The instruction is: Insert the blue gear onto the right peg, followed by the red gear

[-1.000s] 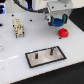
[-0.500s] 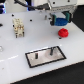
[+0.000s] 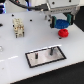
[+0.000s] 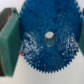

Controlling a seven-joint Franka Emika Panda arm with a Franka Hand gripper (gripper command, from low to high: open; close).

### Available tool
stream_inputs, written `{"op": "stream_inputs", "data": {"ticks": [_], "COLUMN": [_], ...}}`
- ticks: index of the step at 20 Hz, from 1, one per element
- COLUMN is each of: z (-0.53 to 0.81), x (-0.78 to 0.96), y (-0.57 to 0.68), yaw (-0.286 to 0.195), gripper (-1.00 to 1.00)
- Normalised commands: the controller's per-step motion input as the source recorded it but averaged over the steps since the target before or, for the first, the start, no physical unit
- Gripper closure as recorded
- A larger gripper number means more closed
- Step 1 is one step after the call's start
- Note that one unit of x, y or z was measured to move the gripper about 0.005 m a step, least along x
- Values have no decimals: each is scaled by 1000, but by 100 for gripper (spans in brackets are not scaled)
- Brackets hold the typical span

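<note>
Wrist view fills with the blue gear (image 4: pixel 47 40), clamped between my gripper (image 4: pixel 46 42) pads, hub hole facing the lens; I hold it aloft just above the red gear (image 3: pixel 63 33) on the table (image 3: pixel 15 57); the right peg (image 3: pixel 51 51) stands nearer the exterior camera, on its bordered plate (image 3: pixel 35 59), path unobstructed.

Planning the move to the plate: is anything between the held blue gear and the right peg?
Nothing visible. The gripper holds the blue gear in the air above the red gear; only bare table shows on the way to the right peg.
</note>
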Motion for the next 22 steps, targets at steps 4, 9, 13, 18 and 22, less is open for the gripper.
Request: {"op": "stream_inputs", "data": {"ticks": [4, 9, 13, 18, 22], "z": [205, 123, 39, 9, -55], "x": [835, 815, 724, 489, 325], "y": [-234, -242, -204, -169, -181], "yaw": [0, 0, 0, 0, 0], "gripper": [100, 100, 100, 100, 100]}}
